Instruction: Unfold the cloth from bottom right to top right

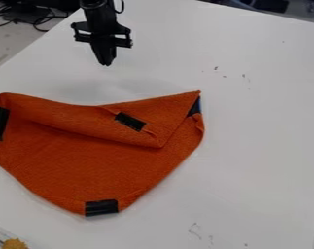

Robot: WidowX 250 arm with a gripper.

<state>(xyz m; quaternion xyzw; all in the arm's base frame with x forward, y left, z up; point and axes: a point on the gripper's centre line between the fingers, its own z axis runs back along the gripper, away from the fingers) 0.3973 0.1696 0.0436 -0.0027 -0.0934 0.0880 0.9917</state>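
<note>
The black gripper (106, 62) hangs at the upper left, above the white table and beyond the cloth's far edge. Its two fingertips meet, with nothing visible between them. An orange cloth (100, 160) lies across the left and middle of the table. Its far side is folded over toward the camera, ending in a flap corner right of centre. Black tape marks the flap, the left edge and the near edge. At the cloth's right tip, a bit of dark blue shows beside the fold.
The white table (263, 146) extends to the right of the cloth, with small dark marks on its surface. A yellowish-brown object (15, 243) sits at the bottom left corner, beside a clear edge. Cables lie beyond the table at the upper left.
</note>
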